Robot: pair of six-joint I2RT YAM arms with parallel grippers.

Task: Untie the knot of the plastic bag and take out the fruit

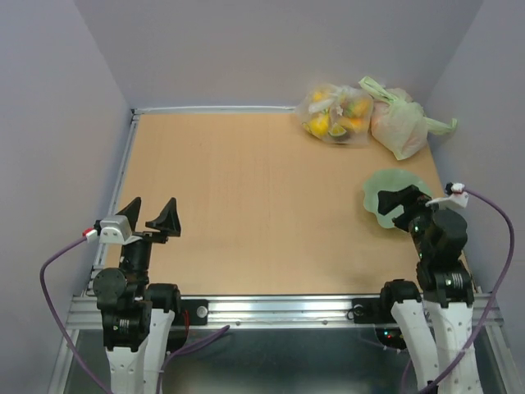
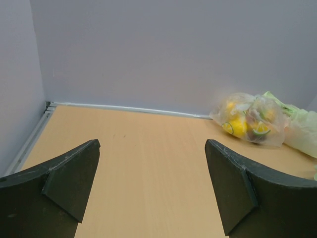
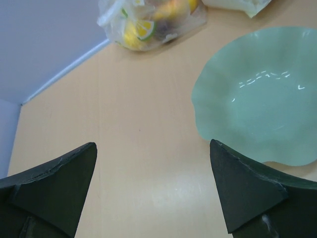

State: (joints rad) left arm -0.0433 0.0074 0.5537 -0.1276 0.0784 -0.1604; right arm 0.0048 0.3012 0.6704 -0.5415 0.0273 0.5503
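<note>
The pale green plastic bag (image 1: 402, 125) lies at the far right corner of the table, and its edge also shows in the left wrist view (image 2: 303, 130). Its knot (image 1: 390, 96) of twisted handle loops points toward the back wall. The fruit is hidden inside; only a faint orange tint shows through the film. My left gripper (image 1: 153, 205) (image 2: 152, 144) hovers open over the near left of the table, far from the bag. My right gripper (image 1: 400, 197) (image 3: 152, 144) is open with nothing between its fingers, beside the near edge of a green plate.
A clear bag (image 1: 336, 115) (image 2: 250, 121) (image 3: 148, 25) of yellow fruit and lime slices lies just left of the green bag. A wavy-rimmed pale green plate (image 1: 379, 185) (image 3: 262, 99) sits at the right, under my right gripper. Walls close in the left, back and right sides.
</note>
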